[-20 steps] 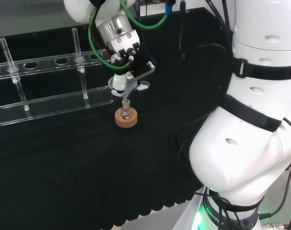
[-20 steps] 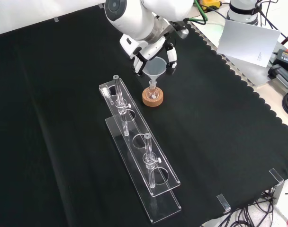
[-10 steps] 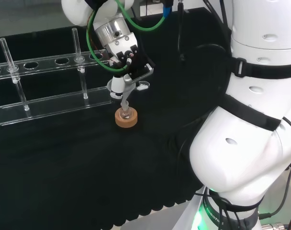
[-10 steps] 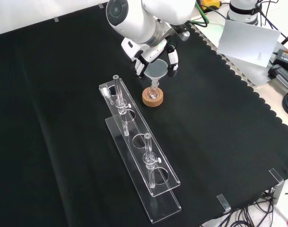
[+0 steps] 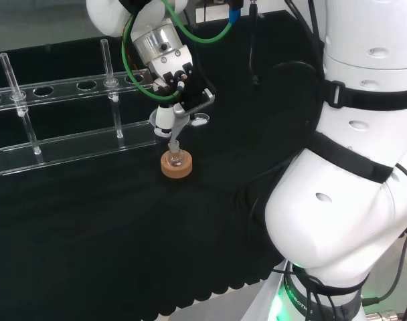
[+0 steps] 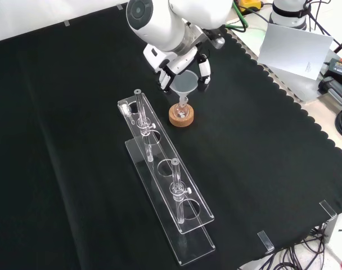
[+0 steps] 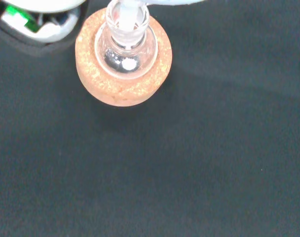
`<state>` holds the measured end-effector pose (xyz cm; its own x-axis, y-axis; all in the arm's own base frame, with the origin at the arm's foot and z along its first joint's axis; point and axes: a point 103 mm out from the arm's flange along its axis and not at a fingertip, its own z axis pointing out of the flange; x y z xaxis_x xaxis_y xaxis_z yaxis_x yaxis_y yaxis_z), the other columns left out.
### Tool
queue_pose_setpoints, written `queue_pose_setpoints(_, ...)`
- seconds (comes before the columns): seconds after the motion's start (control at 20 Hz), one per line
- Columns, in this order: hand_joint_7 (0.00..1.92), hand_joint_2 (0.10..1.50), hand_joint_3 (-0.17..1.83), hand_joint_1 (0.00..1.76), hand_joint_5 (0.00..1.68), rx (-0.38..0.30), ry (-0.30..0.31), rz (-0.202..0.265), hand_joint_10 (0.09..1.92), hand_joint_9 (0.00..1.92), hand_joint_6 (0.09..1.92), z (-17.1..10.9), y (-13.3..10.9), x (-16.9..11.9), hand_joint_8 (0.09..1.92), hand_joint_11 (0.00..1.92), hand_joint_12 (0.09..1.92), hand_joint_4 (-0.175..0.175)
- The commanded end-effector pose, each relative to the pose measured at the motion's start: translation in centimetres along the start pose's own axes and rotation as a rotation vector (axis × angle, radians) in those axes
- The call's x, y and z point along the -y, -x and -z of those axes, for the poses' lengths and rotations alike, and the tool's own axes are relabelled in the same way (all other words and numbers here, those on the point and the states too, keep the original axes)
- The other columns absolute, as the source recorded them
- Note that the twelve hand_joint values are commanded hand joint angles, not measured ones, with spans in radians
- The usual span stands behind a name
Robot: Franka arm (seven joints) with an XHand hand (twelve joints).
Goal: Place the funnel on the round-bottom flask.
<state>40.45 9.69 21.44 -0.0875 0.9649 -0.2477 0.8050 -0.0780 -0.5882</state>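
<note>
Robot hand (image 6: 179, 68) is curled around the clear funnel (image 6: 184, 84), fingers on either side of the cone's rim in the front view. Funnel is upright, stem pointing down into the neck of the round-bottom flask (image 7: 125, 47); the wrist view shows the stem inside the neck opening, can't tell how deep it sits. Flask is small, clear, seated in a cork ring (image 6: 181, 115) on the black-clothed table (image 6: 261, 169). In the head view the robot hand (image 5: 180, 87) hangs directly above the cork ring (image 5: 177, 165), with the funnel stem (image 5: 174, 143) running down to the flask. Clear acrylic test-tube rack (image 6: 165, 180) stands just left of the flask in the front view, close but apart, stretching toward the near edge; two clear posts support it, one at the far end (image 6: 139, 109), one nearer (image 6: 175, 183). Sheet of white paper (image 6: 295, 50) lies past the cloth's scalloped edge at far right.
</note>
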Motion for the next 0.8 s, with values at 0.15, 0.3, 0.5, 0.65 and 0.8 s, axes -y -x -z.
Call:
queue_pose_setpoints(0.15, 0.73, 0.71, 0.61, 0.93, 0.81, 0.002, 0.003, -0.001, 0.57, 1.14, 0.88, 0.2, 0.48, -0.3, 0.9, 0.73, 1.14, -0.049)
queue_pose_setpoints(0.3, 0.73, 0.71, 0.61, 0.93, 0.81, 0.006, 0.006, -0.003, 0.57, 1.14, 0.88, 0.14, 0.59, -0.4, 0.9, 0.73, 1.14, -0.049)
queue_pose_setpoints(0.5, 0.73, 0.71, 0.61, 0.93, 0.81, 0.003, 0.006, -0.006, 0.57, 1.14, 0.88, 0.04, 0.81, -0.42, 0.9, 0.73, 1.14, -0.05)
queue_pose_setpoints(0.65, 0.73, 0.71, 0.61, 0.93, 0.81, -0.005, -0.005, -0.005, 0.57, 1.14, 0.88, 0.01, 0.77, -0.53, 0.9, 0.73, 1.14, -0.05)
queue_pose_setpoints(0.8, 0.73, 0.71, 0.61, 0.93, 0.81, -0.017, -0.002, 0.002, 0.57, 1.14, 0.88, -0.21, 1.18, -0.59, 0.9, 0.73, 1.14, -0.05)
